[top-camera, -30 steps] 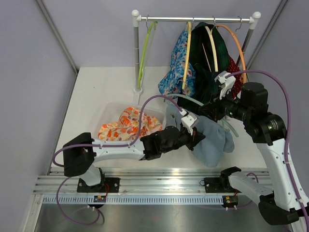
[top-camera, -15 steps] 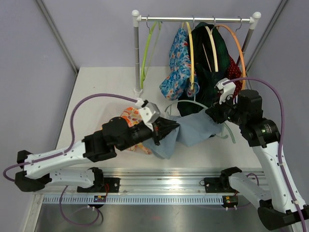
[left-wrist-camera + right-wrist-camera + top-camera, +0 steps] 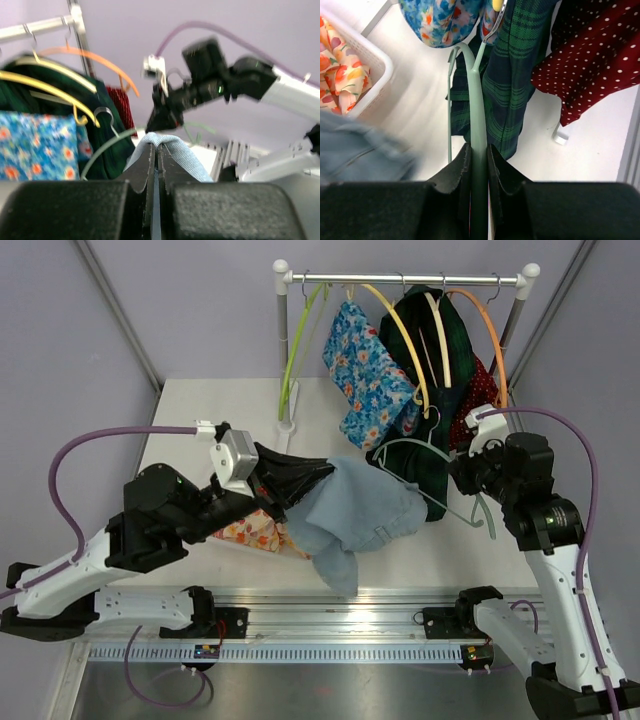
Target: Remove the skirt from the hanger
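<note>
The skirt (image 3: 355, 512) is light blue denim and hangs in the air over the table's middle. My left gripper (image 3: 322, 473) is shut on its upper left edge, and in the left wrist view a fold of the skirt (image 3: 172, 146) bulges over the closed jaws of the left gripper (image 3: 158, 147). My right gripper (image 3: 462, 480) is shut on the pale green hanger (image 3: 478, 515), whose bar (image 3: 478, 125) runs straight between the jaws of the right gripper (image 3: 478, 150). That bar looks bare; the skirt (image 3: 360, 155) is a blur to its left.
A clothes rack (image 3: 400, 281) at the back carries a blue floral garment (image 3: 365, 370), a dark green plaid one (image 3: 425, 390), a red dotted one (image 3: 482, 390) and an empty lime hanger (image 3: 296, 350). A white basket (image 3: 372, 67) of orange floral cloth (image 3: 250, 532) sits under my left arm.
My left arm swung left and lifted, dragging the skirt away from the hanger. The right gripper kept hold of the hanger and drifted a little right. The blue floral garment swung.
</note>
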`<state>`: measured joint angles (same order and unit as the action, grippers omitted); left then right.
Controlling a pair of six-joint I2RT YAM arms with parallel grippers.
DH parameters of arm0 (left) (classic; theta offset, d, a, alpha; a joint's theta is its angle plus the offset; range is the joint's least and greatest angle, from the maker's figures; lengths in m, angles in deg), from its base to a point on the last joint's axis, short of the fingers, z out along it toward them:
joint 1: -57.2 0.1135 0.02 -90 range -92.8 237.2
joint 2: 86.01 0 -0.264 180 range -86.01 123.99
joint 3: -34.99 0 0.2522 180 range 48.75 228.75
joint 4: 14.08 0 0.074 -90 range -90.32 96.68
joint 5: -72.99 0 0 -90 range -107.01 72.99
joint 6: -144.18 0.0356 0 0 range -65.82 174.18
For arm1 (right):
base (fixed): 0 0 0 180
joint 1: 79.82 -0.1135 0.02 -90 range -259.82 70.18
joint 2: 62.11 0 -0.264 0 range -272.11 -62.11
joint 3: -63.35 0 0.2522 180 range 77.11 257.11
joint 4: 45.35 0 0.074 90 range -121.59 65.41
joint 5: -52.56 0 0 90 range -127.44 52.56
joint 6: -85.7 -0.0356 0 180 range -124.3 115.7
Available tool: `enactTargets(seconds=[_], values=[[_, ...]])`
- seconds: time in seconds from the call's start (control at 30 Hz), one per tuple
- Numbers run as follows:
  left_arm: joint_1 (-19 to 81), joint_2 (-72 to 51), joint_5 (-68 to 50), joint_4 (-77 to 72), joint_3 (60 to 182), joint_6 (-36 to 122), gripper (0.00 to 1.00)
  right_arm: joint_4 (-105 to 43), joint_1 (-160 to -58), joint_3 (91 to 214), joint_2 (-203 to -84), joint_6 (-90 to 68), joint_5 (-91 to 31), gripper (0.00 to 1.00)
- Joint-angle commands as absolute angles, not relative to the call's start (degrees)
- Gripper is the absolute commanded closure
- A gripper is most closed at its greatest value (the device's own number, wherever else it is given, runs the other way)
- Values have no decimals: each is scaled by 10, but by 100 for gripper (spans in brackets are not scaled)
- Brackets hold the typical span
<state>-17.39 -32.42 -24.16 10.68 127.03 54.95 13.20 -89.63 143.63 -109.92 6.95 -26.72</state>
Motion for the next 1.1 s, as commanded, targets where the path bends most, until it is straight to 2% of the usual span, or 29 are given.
enactTargets(seconds=[0.0,0.17,0.47,0.6,0.8,0.97,1.07], values=[[-177,-295,-220,49,1331,592,100,92,-889,1444,-1084,83,-280,100],[-177,-255,-191,48,1384,598,100,96,-887,1435,-1074,95,-285,100],[-168,-175,-175,3,1381,591,100,147,-887,1468,-1065,147,-149,100],[-158,-133,-174,-1,1380,580,100,170,-888,1500,-1065,152,-138,100],[-129,-136,-131,-74,1251,524,100,199,-888,1556,-1065,161,-189,100],[-111,-94,-117,-133,1161,497,100,214,-889,1584,-1068,164,-174,100],[-100,-59,-117,-136,1155,490,92,217,-889,1602,-1075,165,-157,100]])
